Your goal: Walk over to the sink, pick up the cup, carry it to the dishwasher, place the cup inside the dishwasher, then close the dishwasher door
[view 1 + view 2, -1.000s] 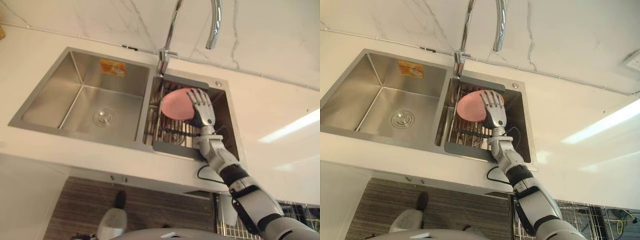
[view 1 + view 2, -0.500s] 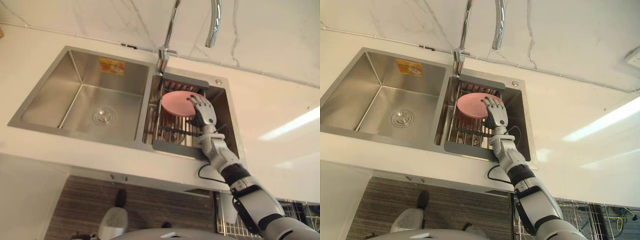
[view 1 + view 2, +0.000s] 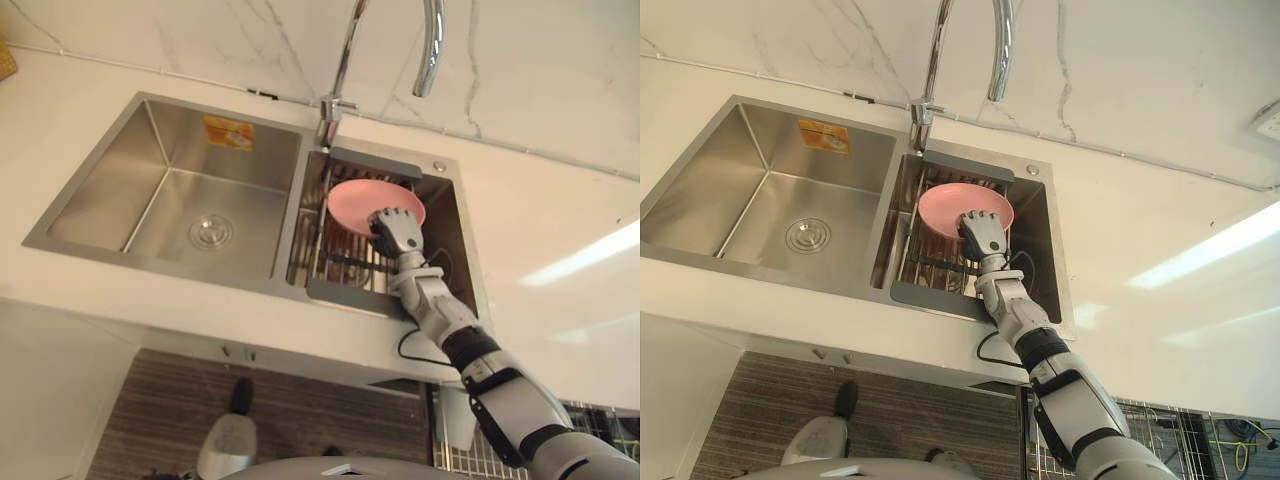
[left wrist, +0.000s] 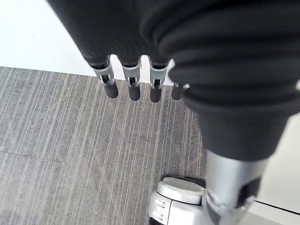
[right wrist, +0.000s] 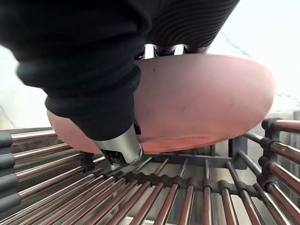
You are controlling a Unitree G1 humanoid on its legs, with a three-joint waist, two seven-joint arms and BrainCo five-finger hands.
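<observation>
1. Pink bowl (image 3: 355,203): right basin of the sink (image 3: 110,190), over the wire rack (image 3: 330,265).
2. Right hand (image 3: 397,230): fingers and thumb clasping the pink bowl's near rim.
3. Left hand (image 4: 132,82): fingers straight, empty, above the floor (image 4: 70,140).

The shallow round dish (image 3: 355,200) is plain pink. The silvery steel sink (image 3: 100,200) carries an orange-yellow sticker (image 3: 224,132); the white stone wall (image 3: 560,65) has thin grey veins.

Right hand (image 3: 396,229) pinching (thumb under); left hand (image 4: 132,80) relaxed.
</observation>
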